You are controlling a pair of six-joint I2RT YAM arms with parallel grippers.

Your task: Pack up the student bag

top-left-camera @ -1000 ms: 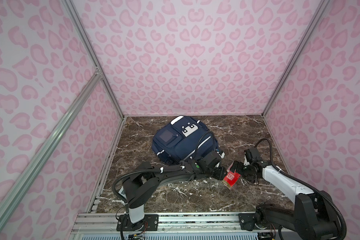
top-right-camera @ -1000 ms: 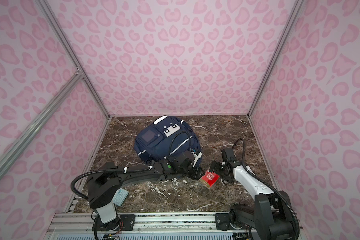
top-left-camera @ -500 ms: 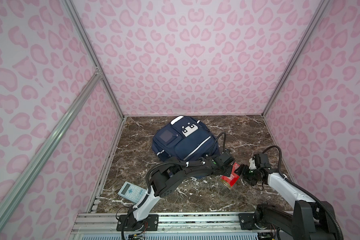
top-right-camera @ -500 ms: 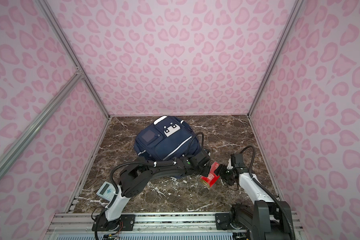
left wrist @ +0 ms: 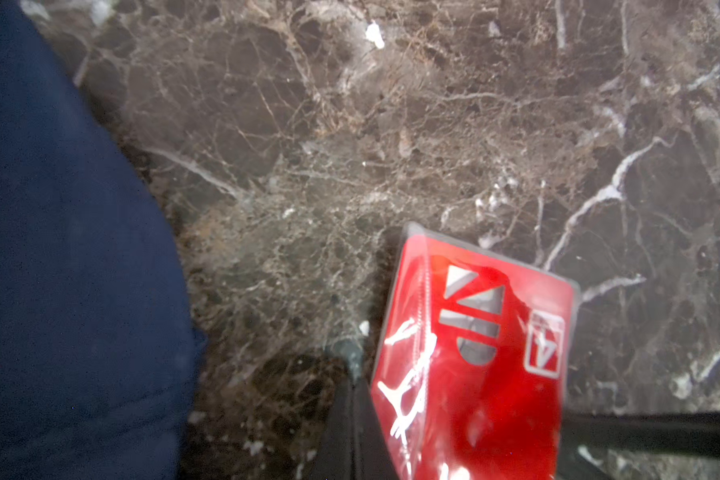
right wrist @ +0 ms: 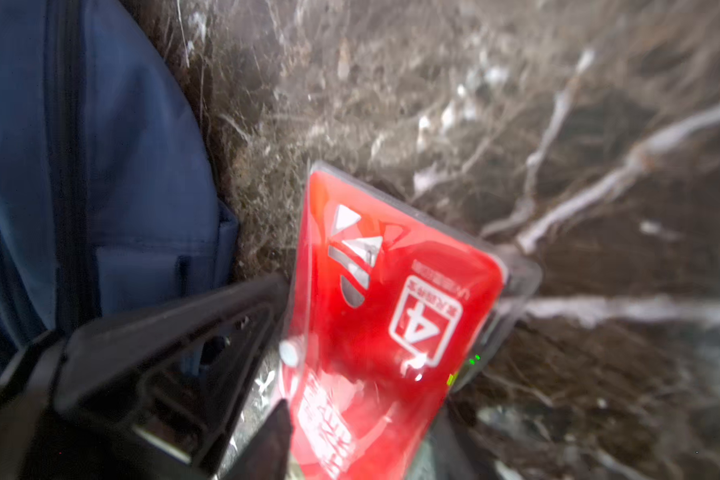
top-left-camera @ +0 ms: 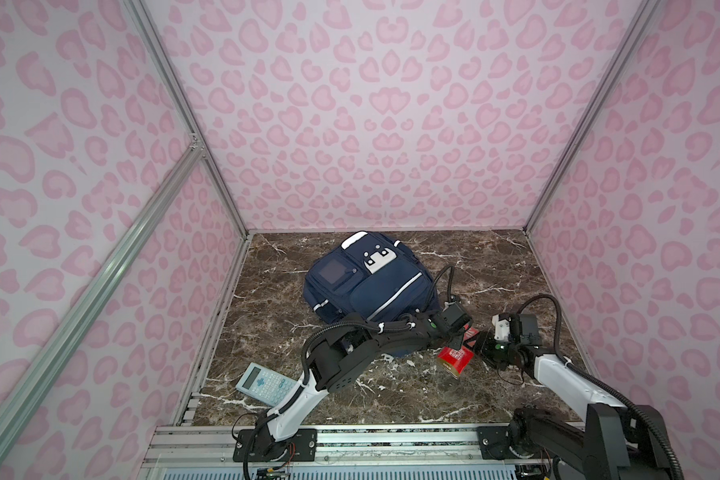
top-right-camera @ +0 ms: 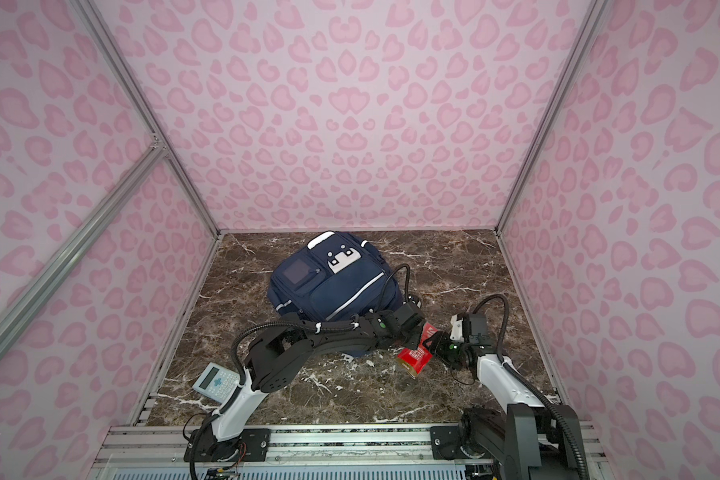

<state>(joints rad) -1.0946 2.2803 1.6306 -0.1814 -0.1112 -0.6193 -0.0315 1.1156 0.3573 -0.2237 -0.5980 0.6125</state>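
Marble runs under everything, and on this surface (top-left-camera: 391,399) the student bag (top-left-camera: 371,286) lies flat toward the back, a little left of centre, pockets up (white patch and grey window both showing). My left arm (top-left-camera: 362,349) stretches along the bag's near edge, and my left jaws are pressed together just past its near right corner; in the left wrist view their fingers (left wrist: 344,419) meet, with a red packet (left wrist: 474,365) in clear wrap right beside them. Whether a sliver of wrap is nipped there I cannot tell. My right arm (top-left-camera: 566,380) stretches in from the opposite side, and the packet sits tilted between my right jaws, a finger on each side of it in the right wrist view; that view is blurred, so I cannot tell whether they pinch it or stand just clear. In both top views a pale calculator (top-left-camera: 265,382) (top-right-camera: 215,381) lies by the front left edge, beside my left arm's lower link and well apart from the bag
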